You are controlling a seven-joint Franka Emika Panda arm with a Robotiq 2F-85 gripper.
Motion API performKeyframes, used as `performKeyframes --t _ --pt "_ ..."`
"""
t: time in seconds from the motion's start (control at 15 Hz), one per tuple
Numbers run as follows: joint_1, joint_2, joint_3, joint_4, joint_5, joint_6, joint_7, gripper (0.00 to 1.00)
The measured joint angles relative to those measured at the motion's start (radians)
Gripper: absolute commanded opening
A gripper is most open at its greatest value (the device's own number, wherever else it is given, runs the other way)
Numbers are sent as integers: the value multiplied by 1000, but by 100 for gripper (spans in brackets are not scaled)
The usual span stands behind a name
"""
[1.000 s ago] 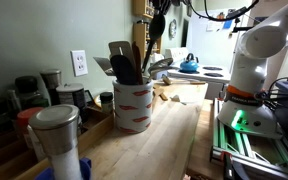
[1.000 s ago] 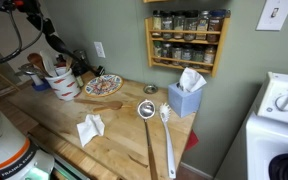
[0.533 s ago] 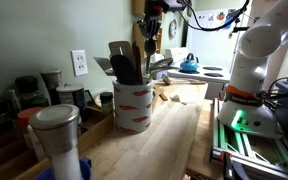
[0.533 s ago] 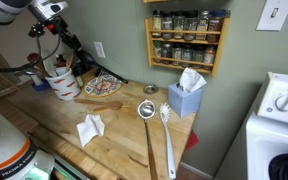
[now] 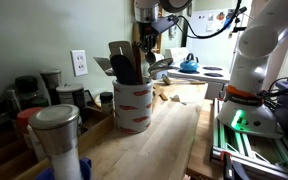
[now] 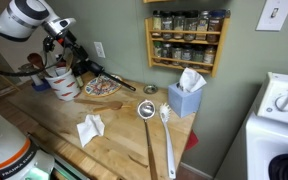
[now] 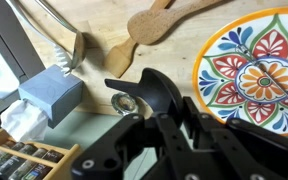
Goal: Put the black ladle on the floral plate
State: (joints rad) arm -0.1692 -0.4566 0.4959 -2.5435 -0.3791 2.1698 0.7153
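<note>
My gripper is shut on the rounded head of the black ladle. The ladle's handle sticks out ahead of the fingers, just beside the rim of the floral plate. In an exterior view the gripper hangs above the utensil crock. There the ladle slants down from it over the floral plate on the wooden counter. In an exterior view the gripper is high behind the crock, and the plate is hidden.
Two wooden spoons lie beside the plate. A blue tissue box, a spice rack, a white napkin and long utensils are on or by the counter. A metal-lidded jar stands in front.
The gripper has moved from above the crock toward the plate and come lower, carrying the black ladle, which now slants over the plate.
</note>
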Motion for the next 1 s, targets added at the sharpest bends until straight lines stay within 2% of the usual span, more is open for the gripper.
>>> performKeyframes --t 0.07,0.47,0.73,1.0 --pt "0 2 0 4 0 -1 0 2" --pt "41 44 -32 12 -53 -2 59 2" --pt "62 147 -39 54 -64 -9 194 2" --pt "86 267 -48 128 -145 -111 399 2"
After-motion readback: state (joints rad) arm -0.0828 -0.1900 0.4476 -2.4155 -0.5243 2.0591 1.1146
